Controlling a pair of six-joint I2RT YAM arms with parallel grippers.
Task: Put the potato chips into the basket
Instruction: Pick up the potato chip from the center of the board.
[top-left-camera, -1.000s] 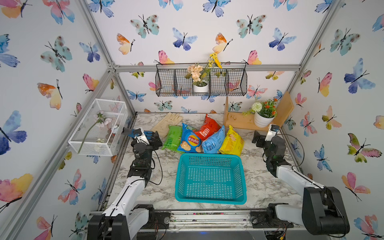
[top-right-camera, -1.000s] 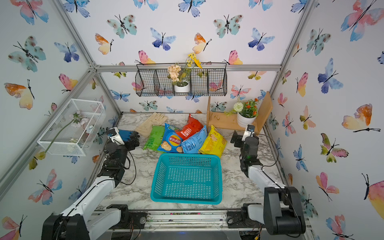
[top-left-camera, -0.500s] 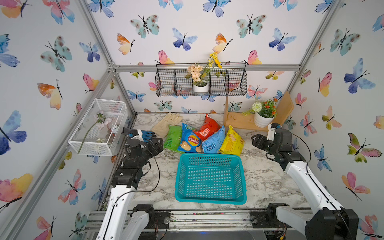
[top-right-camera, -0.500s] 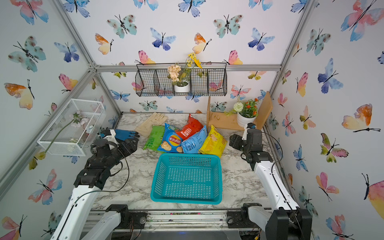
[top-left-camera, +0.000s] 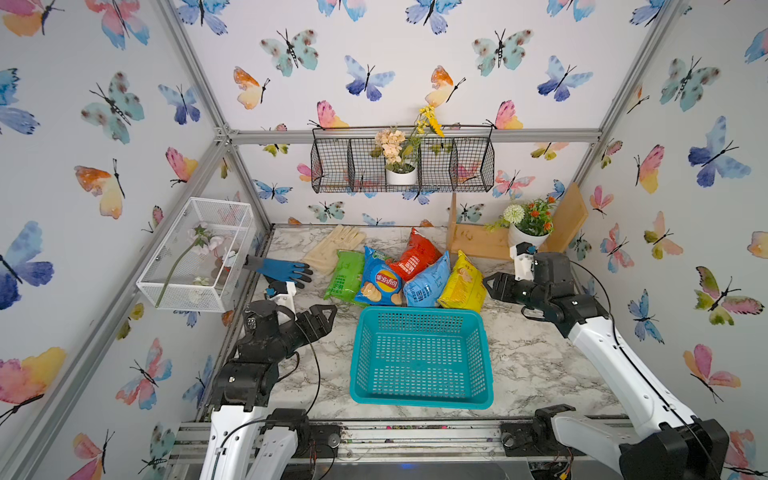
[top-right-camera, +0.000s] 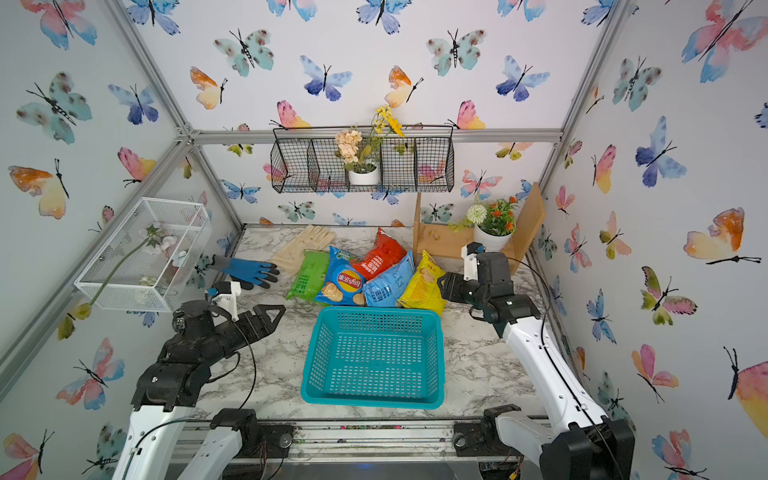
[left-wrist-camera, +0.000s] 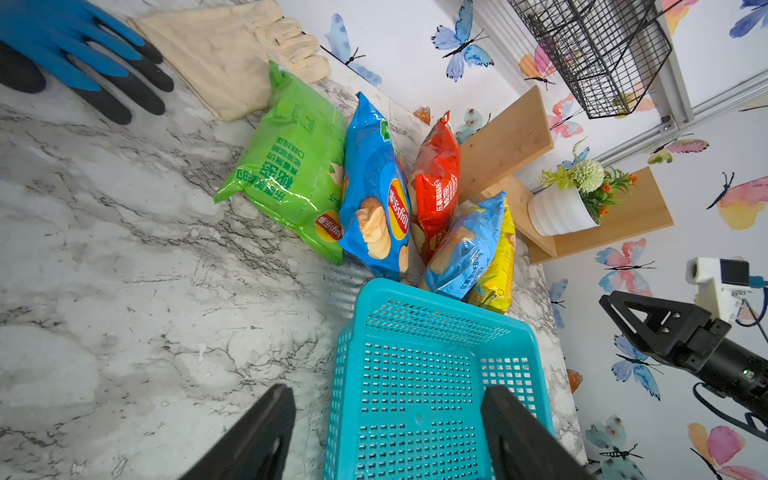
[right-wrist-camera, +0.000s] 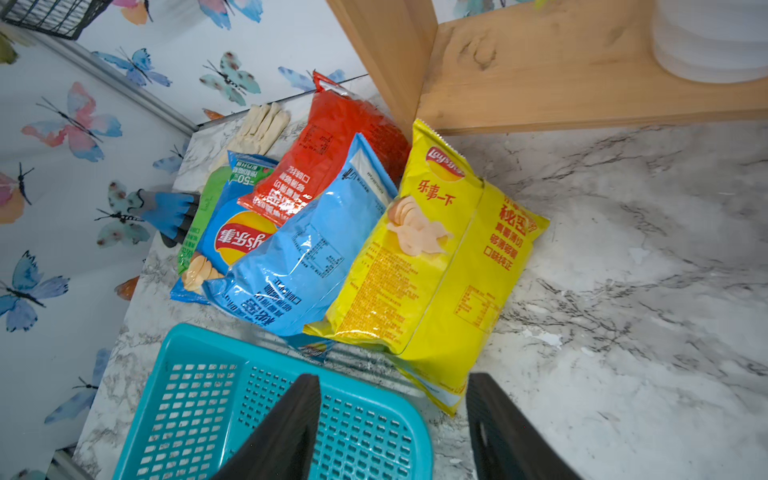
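Observation:
Five potato chips bags lie in an overlapping row behind the basket: green (top-left-camera: 347, 276), dark blue (top-left-camera: 380, 282), red (top-left-camera: 415, 257), light blue (top-left-camera: 428, 282) and yellow (top-left-camera: 463, 282). The teal basket (top-left-camera: 419, 312) stands in front of them with nothing in it. My left gripper (top-left-camera: 326, 318) hovers left of the basket's far corner, open and holding nothing; its fingers (left-wrist-camera: 274, 415) frame the basket's (left-wrist-camera: 415, 407) left wall. My right gripper (top-left-camera: 490, 286) hangs just right of the yellow bag, open and holding nothing. In the right wrist view the yellow bag (right-wrist-camera: 436, 266) lies just ahead of the gripper (right-wrist-camera: 394, 380).
A blue glove (top-left-camera: 282, 270) and beige gloves (top-left-camera: 336, 249) lie left of the bags. A wooden shelf (top-left-camera: 478, 241) with a white flower pot (top-left-camera: 525, 237) stands at the back right. A black wire basket (top-left-camera: 469, 166) hangs on the back wall, a white mesh box (top-left-camera: 195, 257) on the left wall.
Both arms have unfolded from their rest poses. The left gripper swung toward the basket's left far corner, and the right gripper reached in toward the yellow bag.

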